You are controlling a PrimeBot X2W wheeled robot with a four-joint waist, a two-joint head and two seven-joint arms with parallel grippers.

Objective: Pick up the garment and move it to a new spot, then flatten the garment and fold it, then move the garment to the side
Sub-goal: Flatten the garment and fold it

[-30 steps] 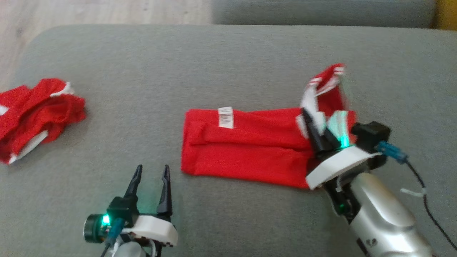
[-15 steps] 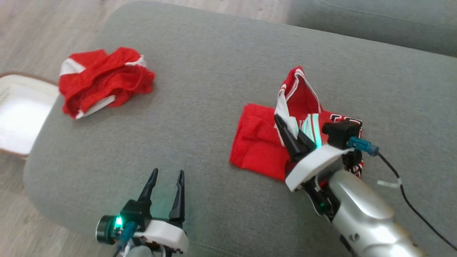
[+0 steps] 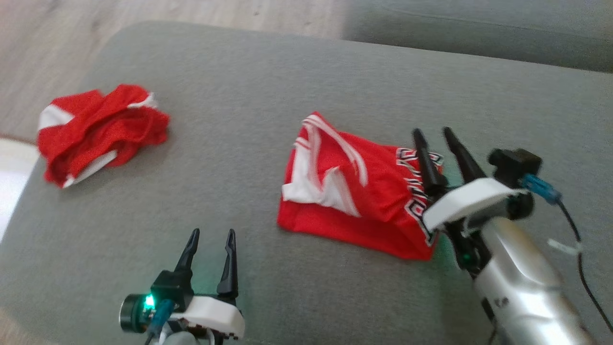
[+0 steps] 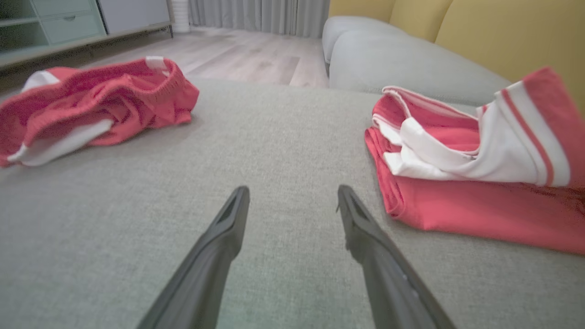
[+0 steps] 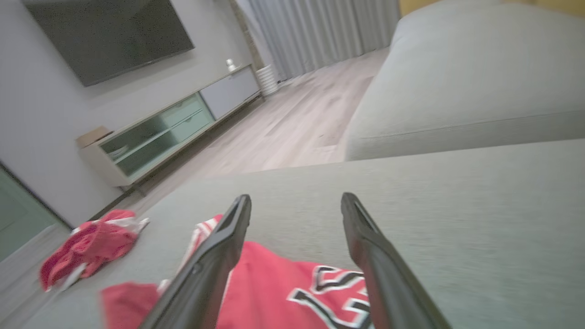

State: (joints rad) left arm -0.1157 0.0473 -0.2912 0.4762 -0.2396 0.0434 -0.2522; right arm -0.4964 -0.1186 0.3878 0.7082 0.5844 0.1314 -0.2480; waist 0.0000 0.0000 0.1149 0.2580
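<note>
The garment (image 3: 357,191) is a red jersey with white trim and black-and-white lettering, lying folded on the grey sofa seat (image 3: 268,86). Its white-edged flap rests on top at the left. My right gripper (image 3: 433,132) is open above the garment's right end, nothing between its fingers. In the right wrist view the garment (image 5: 292,292) lies below the open right gripper (image 5: 296,196). My left gripper (image 3: 211,234) stands open at the lower left, apart from the cloth. In the left wrist view the garment (image 4: 466,155) lies to the right of the open left gripper (image 4: 292,188).
A second red and white garment (image 3: 98,132) lies crumpled at the seat's left end, also the crumpled garment (image 4: 91,105) in the left wrist view. Another grey cushion (image 3: 479,33) lies behind. Wooden floor (image 3: 57,43) borders the seat's left edge. A cable (image 3: 582,268) hangs from my right wrist.
My right gripper has opened and let go of the garment's white-trimmed end, which now lies folded over to the left. The gripper has moved back right. The head camera has shifted.
</note>
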